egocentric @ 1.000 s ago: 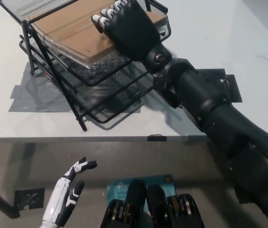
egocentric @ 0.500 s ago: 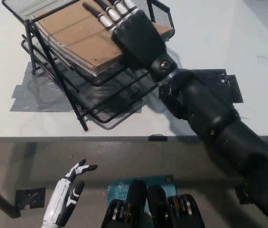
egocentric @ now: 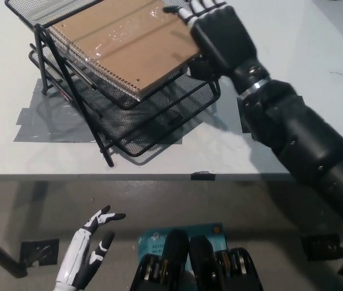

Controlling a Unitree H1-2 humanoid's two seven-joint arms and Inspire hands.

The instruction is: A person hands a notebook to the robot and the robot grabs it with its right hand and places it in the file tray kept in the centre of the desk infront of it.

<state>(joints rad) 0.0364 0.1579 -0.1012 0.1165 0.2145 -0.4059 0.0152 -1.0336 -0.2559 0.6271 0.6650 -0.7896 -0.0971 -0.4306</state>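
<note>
Table (egocentric: 292,36): white, it filled the upper part of the view, with grey tape patches under the tray.
File tray (egocentric: 153,115): black wire mesh, tiered, it stood at about 11 o'clock on the table.
Notebook (egocentric: 122,42): brown, spiral-bound, it lay in the top tier, its near corner jutting over the tier's front edge toward 5 o'clock.
Right hand (egocentric: 220,33): black, it sat at 1 o'clock against the notebook's right edge, fingers curled over that edge; whether it gripped or only touched the cover could not be told.
Left hand (egocentric: 89,254): white, it rested at 7 o'clock below the table edge, fingers spread and holding nothing.
Step in hand: seating and letting go, by my judgement.
Doing it well: nudge the notebook toward 11 o'clock until it sits square, then lift the fingers straight off without dragging the cover.
</note>
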